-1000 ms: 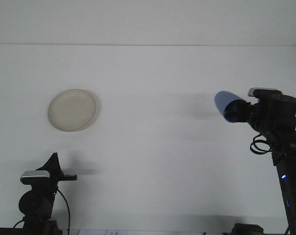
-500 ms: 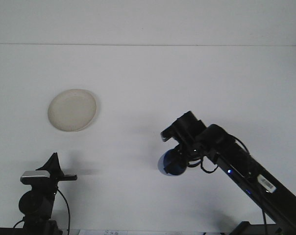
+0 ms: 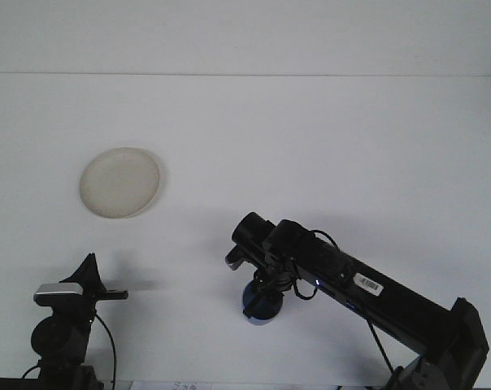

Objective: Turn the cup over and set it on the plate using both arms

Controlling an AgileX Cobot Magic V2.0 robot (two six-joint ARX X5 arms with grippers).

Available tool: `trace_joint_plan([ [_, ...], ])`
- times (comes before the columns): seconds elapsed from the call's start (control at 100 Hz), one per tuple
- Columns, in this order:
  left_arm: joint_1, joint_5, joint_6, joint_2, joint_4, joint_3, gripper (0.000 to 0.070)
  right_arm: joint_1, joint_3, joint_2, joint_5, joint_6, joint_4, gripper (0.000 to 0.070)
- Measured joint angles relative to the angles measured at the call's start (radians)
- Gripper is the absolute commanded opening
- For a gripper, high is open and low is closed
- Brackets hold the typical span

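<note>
A blue cup (image 3: 261, 304) sits on the white table near the front centre, partly hidden under my right gripper (image 3: 264, 286), which is letting go of it from above. The right arm reaches in from the lower right corner. A cream plate (image 3: 119, 182) lies empty at the left, well away from the cup. My left gripper (image 3: 91, 280) rests at the lower left by the table's front edge, pointing level, with nothing in it; I cannot see how its fingers stand.
The white table (image 3: 310, 146) stretches back to a pale wall. The right arm's black links and cables (image 3: 375, 292) cross the front right part of the table.
The right arm has carried the blue cup from the right side, down and leftward, to the front centre of the table. The left arm and the plate have not moved.
</note>
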Motion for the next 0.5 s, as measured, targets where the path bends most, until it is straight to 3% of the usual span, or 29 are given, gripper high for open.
trace_joint_plan([
  [0.06, 0.0, 0.0, 0.0, 0.0, 0.0, 0.0, 0.0016, 0.003, 0.0, 0.0, 0.0, 0.0, 0.002, 0.0345],
  [0.11, 0.0, 0.0, 0.0, 0.0, 0.0, 0.0, 0.0016, 0.005, 0.0, 0.0, 0.0, 0.0, 0.003, 0.0412],
  [0.37, 0.0, 0.0, 0.0, 0.0, 0.0, 0.0, 0.0016, 0.0, 0.006, -0.04, 0.001, -0.006, 0.015, 0.0419],
  [0.5, 0.0, 0.0, 0.0, 0.0, 0.0, 0.0, 0.0016, -0.018, 0.006, -0.167, 0.051, -0.013, 0.04, 0.0424],
])
